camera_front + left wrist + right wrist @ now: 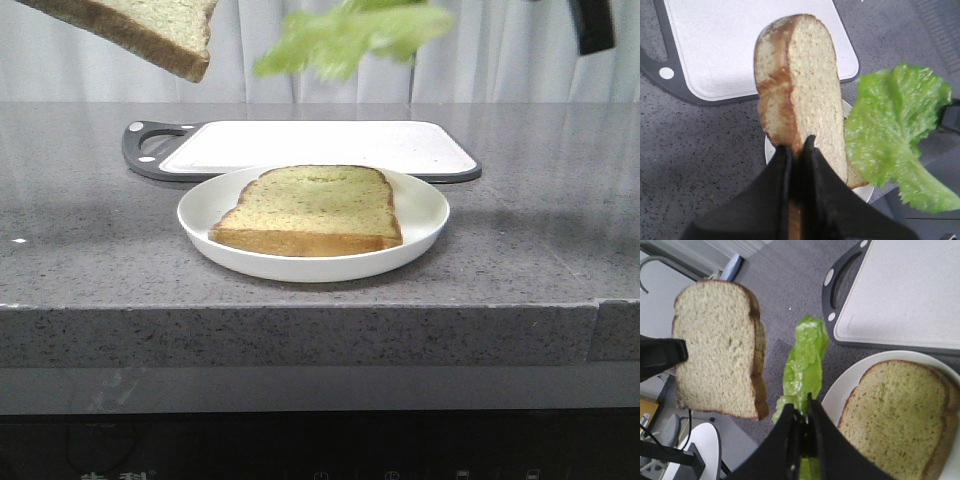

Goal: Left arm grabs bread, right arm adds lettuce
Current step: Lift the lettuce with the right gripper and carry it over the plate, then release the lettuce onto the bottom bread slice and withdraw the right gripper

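Note:
My left gripper (797,147) is shut on the crust edge of the bread (800,85), a thick slice held high in the air. The bread shows at the top left of the front view (140,30) and in the right wrist view (715,350). My right gripper (801,407) is shut on the ruffled green lettuce (805,360) and holds it in the air beside the bread, above the plate. The lettuce is blurred in the front view (350,35) and shows in the left wrist view (895,135). The right arm is a black block (595,25).
A second bread slice (315,210) lies flat on a white plate (200,215) near the counter's front edge. A white cutting board with a dark rim and handle (320,145) lies behind the plate. The counter drops off just in front of the plate.

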